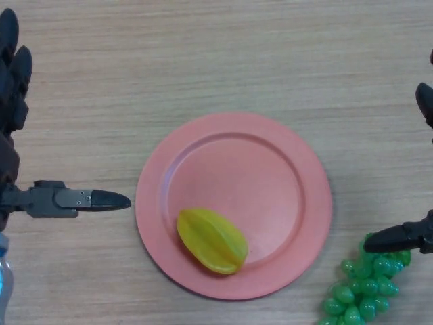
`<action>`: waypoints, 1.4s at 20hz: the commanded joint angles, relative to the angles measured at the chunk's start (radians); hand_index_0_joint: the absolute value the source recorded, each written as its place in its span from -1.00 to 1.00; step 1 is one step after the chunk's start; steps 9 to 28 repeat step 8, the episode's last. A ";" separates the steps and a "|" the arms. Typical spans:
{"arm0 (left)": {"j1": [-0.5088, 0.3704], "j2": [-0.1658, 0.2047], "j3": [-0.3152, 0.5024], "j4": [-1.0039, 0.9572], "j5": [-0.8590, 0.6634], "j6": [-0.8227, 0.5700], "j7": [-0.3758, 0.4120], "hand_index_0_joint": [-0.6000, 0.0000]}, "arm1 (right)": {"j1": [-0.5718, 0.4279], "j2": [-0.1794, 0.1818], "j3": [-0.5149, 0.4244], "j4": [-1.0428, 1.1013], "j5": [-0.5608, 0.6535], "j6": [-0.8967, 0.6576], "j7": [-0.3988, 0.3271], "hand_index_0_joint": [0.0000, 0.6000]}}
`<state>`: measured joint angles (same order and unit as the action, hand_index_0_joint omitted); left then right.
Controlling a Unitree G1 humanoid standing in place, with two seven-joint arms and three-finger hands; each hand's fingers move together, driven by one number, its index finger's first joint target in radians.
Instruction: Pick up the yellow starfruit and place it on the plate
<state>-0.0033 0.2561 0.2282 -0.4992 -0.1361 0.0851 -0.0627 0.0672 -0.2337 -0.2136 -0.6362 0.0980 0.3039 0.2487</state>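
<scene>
The yellow starfruit lies on the pink plate, in its lower left part, inside the rim. My left hand is at the view's left edge, open, its thumb pointing right toward the plate's left rim without touching it. My right hand shows at the right edge, open, with its thumb over the green grapes. Neither hand holds anything.
A bunch of green grapes lies at the lower right, just off the plate's rim. The wooden table stretches beyond the plate. A pale blue object shows at the lower left edge.
</scene>
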 commanded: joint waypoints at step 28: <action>-0.022 0.042 0.076 -0.086 -0.055 -0.041 -0.037 1.00 | -0.047 -0.035 -0.021 -0.046 0.035 -0.135 -0.016 -1.00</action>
